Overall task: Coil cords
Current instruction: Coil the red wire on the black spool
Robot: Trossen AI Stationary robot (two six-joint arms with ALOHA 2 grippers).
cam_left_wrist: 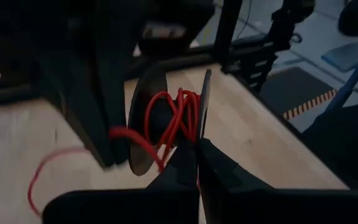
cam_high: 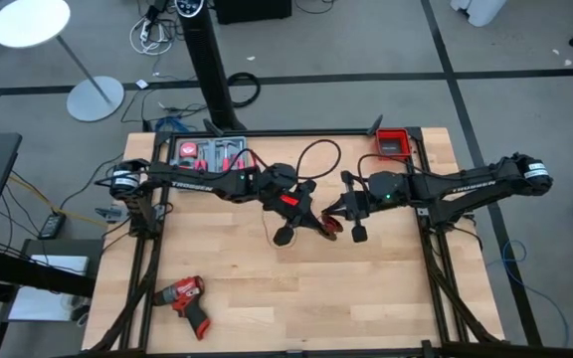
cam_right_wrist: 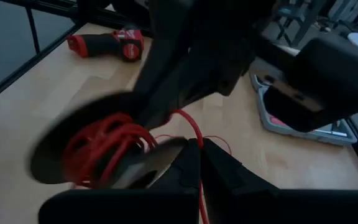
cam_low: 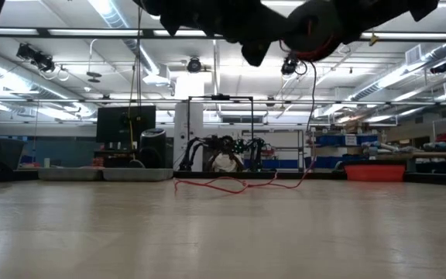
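A small black spool (cam_left_wrist: 166, 124) wound with the thin red cord (cam_left_wrist: 178, 118) hangs above the table's middle, between my two grippers. My left gripper (cam_left_wrist: 196, 149) is shut at the spool's flange. My right gripper (cam_right_wrist: 201, 146) is shut on the red cord just off the spool (cam_right_wrist: 98, 149). The cord's free length drops and lies in loose waves on the table (cam_low: 231, 184). The black cord (cam_high: 322, 143) is my left arm's own cable, standing in an open loop in the air behind the grippers. My left gripper pinches the rim of one spool flange (cam_left_wrist: 204, 124) between its two shut fingers, coming slanting down from the table's left. The spool is lifted clear of the table, its axis roughly level. My right gripper pinches the red cord (cam_right_wrist: 193, 132) between its two shut fingers, a short way from the spool, coming slanting down from the table's right. The stretch to the spool is short. The rest hangs slack below the fingers (cam_right_wrist: 202, 208) down to the table.
A red and black drill (cam_high: 185, 298) lies at the near left. A tray of red-handled tools (cam_high: 207, 152) stands at the far left and a red bin (cam_high: 393, 142) at the far right. Bare wood shows in front of the grippers.
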